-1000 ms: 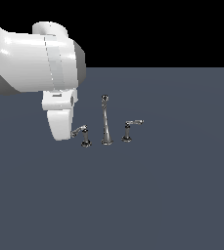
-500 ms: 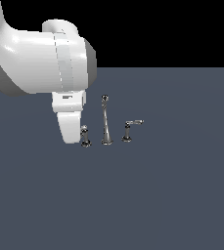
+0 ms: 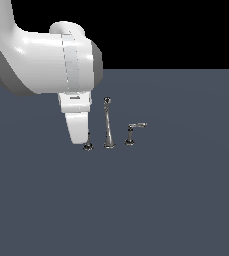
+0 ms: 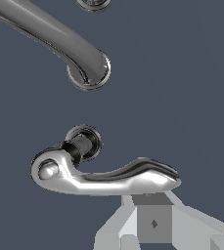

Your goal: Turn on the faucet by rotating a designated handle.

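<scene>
The white arm is filling the upper part of the exterior view's left, bending down so that its hand is hanging over the dark grey tabletop. The jaws are reaching down at the exterior view's left end of the faucet, a tiny chrome three-piece set standing near the middle of the tabletop. Whether the jaws are apart or together cannot be told: the exterior view is showing them only as one white wedge, and the wrist view is catching just a grey and white part of the hand.

The tall thin spout is rising in the middle of the set, tapering to a ball tip. On the exterior view's right of it, the shorter-armed lever is standing on its post, well apart from the hand.

The handle is sitting on the exterior view's left of the spout, mostly hidden there behind the white hand, with only its round base and part of its post showing. In the wrist view the handle is lying close in front of the hand, its long flat arm stretching sideways from the short post and round base.
</scene>
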`<state>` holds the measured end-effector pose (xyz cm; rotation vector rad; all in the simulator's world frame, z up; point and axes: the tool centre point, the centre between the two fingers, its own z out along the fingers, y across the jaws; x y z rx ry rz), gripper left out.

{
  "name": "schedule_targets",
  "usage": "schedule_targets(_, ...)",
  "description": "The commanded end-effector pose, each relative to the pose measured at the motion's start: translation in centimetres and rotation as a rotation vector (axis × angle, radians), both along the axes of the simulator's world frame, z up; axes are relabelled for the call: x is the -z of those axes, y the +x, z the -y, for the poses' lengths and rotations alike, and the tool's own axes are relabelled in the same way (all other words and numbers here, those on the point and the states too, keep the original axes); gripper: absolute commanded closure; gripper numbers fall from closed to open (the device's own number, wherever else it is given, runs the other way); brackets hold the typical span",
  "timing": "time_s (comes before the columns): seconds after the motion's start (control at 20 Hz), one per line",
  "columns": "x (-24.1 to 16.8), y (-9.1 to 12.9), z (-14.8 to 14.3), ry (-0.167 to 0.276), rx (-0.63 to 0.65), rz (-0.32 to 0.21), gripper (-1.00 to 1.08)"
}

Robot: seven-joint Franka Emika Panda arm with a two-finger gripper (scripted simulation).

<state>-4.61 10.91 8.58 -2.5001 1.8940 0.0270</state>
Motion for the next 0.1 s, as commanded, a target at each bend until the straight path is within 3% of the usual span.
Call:
schedule_targets(0.0,-0.01,1.87,5.69,-0.014,0.084,0.010,1.08)
schedule_targets(0.05,-0.01,1.87,5.69,-0.014,0.084,0.010,1.08)
